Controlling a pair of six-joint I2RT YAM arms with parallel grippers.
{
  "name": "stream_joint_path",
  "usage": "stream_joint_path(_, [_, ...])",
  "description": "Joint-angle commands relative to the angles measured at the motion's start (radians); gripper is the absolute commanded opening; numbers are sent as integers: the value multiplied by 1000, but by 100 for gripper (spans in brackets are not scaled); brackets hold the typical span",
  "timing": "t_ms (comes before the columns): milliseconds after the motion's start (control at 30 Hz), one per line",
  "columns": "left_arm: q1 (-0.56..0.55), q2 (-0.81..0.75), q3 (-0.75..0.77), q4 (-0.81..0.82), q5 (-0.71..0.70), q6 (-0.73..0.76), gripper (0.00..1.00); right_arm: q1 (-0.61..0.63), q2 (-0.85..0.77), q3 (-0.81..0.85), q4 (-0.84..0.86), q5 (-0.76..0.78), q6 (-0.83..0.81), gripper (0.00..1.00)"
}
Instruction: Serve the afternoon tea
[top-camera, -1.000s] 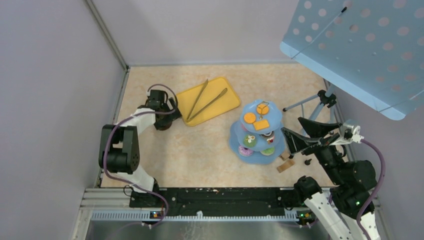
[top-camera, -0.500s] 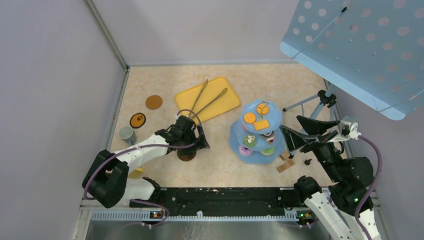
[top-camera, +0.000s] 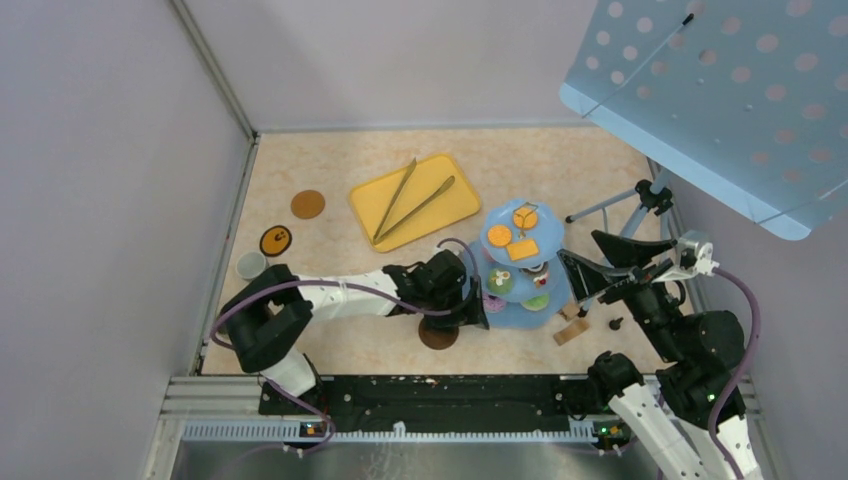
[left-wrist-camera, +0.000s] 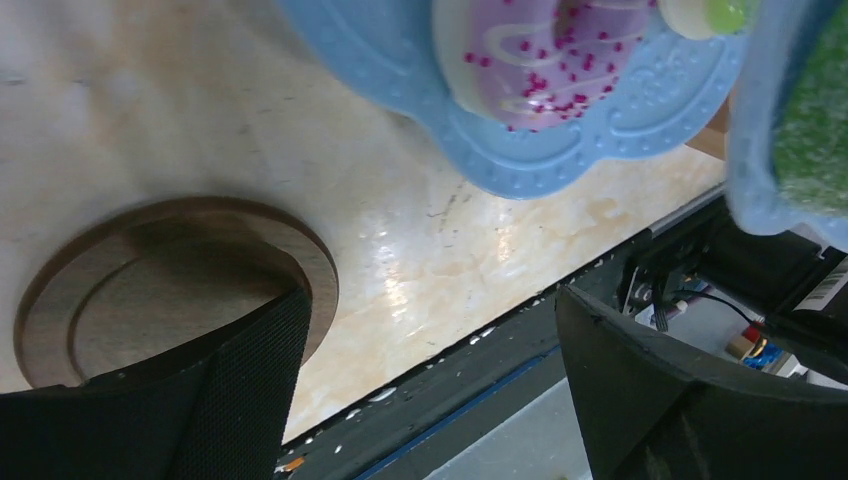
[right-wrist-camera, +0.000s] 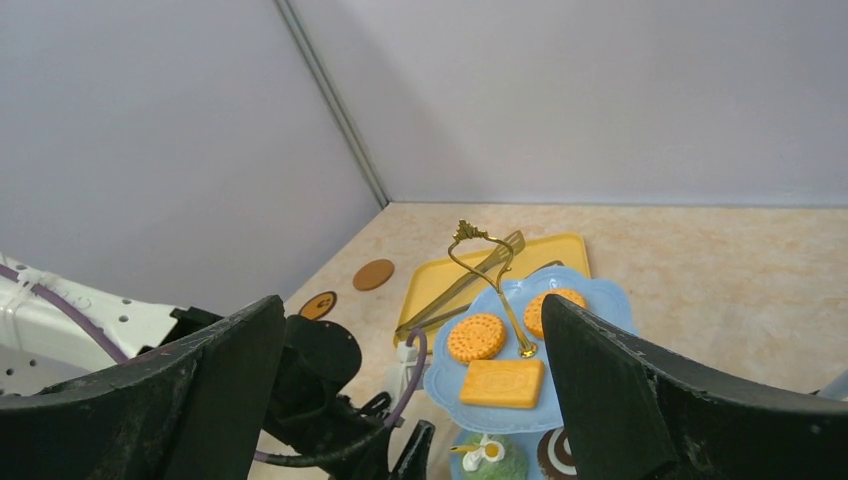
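Note:
The pale-blue three-tier stand stands right of centre with orange biscuits on its top tier and a pink donut on its bottom tier. My left gripper reaches right to the stand's near-left edge. Its jaws are wide open. A round brown coaster lies flat on the table, its edge under one finger; the other finger is far from it. My right gripper hovers open just right of the stand, with nothing between its fingers.
A yellow tray with metal tongs lies behind the stand. Two more coasters and a grey mug sit at the far left. A wooden block and a tripod are near the right arm.
My left arm swept from the far left across to the stand, and the brown coaster travelled under it. The mug and two coasters on the left came into view. The right arm barely moved.

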Motion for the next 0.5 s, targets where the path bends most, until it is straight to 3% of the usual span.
stream_joint_path(0, [-37,53,51,-30,-29,14,98,-7,1,37,5,-3,-4,98])
stream_joint_path(233, [-36,-120,28,-121,-160,75,99,-7,-12,38,-11,11,-13,98])
stream_joint_path(400, [-35,-368,24,-210,-412,268,99,-7,-7,14,20,4,-7,98])
stream_joint_path(467, [-25,-448,41,-318,-564,285,99,-6,0,7,34,-1,-4,98])
